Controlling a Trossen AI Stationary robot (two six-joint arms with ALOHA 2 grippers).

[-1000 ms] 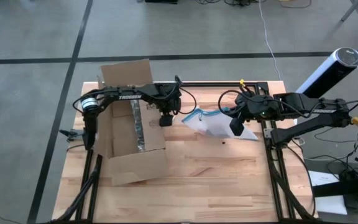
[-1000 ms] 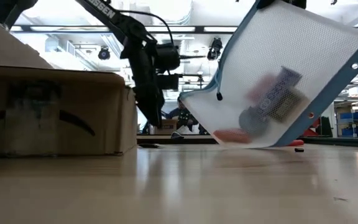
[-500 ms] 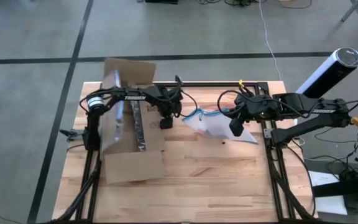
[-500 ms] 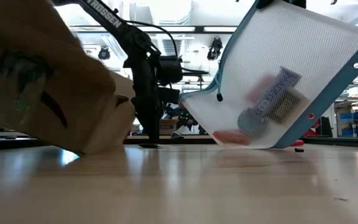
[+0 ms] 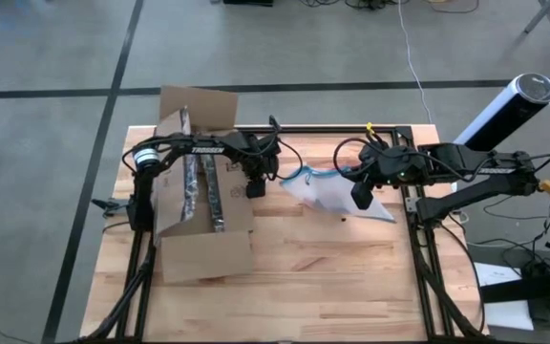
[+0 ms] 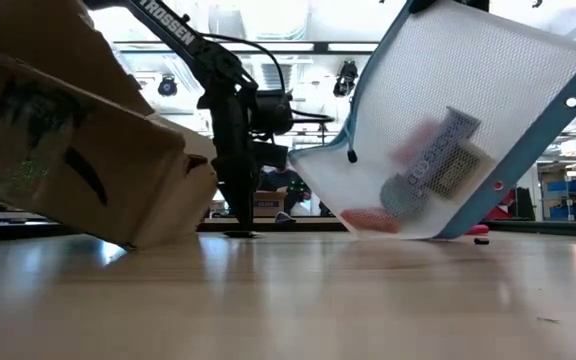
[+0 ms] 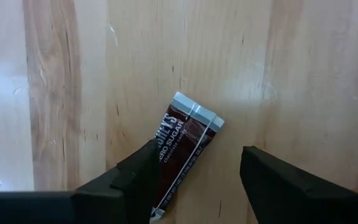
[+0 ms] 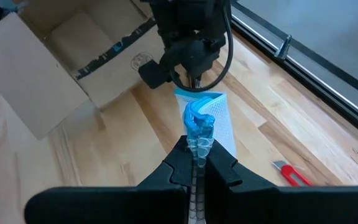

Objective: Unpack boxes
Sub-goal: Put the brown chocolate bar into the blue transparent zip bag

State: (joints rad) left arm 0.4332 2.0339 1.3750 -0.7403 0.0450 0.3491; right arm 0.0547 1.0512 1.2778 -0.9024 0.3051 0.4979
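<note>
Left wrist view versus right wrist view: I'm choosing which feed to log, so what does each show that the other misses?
Only the left wrist view shows a dark chocolate bar wrapper lying on the wooden table, between the open fingers of the left hand. Only the right wrist view shows the cardboard box, the small red tool, and the right hand shut on the blue-edged pouch. Both share the table; the left hand also appears in the right wrist view, above the pouch.
</note>
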